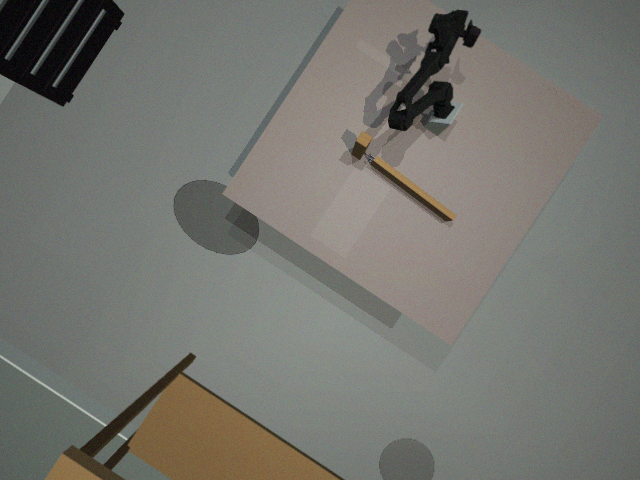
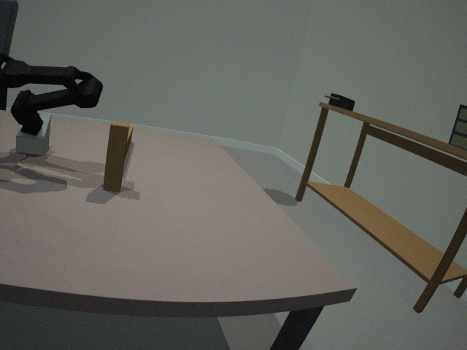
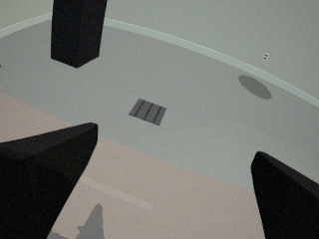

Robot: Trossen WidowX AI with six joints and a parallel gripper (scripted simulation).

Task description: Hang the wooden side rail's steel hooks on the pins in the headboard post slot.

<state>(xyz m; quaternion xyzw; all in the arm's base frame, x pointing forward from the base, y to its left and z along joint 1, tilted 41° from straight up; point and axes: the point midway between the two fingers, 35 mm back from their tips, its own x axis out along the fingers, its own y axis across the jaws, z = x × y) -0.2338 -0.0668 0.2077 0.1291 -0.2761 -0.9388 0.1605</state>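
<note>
The wooden post (image 1: 360,147) (image 2: 114,158) stands upright on the table. The wooden rail (image 1: 413,188) (image 2: 128,141) looks low and lengthwise along the table top, its far end pointing away from the post. The steel hooks (image 1: 370,158) at its near end are close beside the post's foot in the top view. Whether they touch it or sit in the slot cannot be told; the slot and pins are not visible. My gripper (image 3: 177,147) is open and empty in the wrist view. The arm is folded back, holding it away from the post and rail.
The arm's base stands on a pale block (image 1: 456,112) (image 2: 31,144) on the table (image 1: 496,155) (image 2: 195,244), beside the post and rail. In the wrist view the table edge and floor lie beyond the fingers. A wooden shelf unit (image 1: 232,428) (image 2: 376,226) stands away from the table.
</note>
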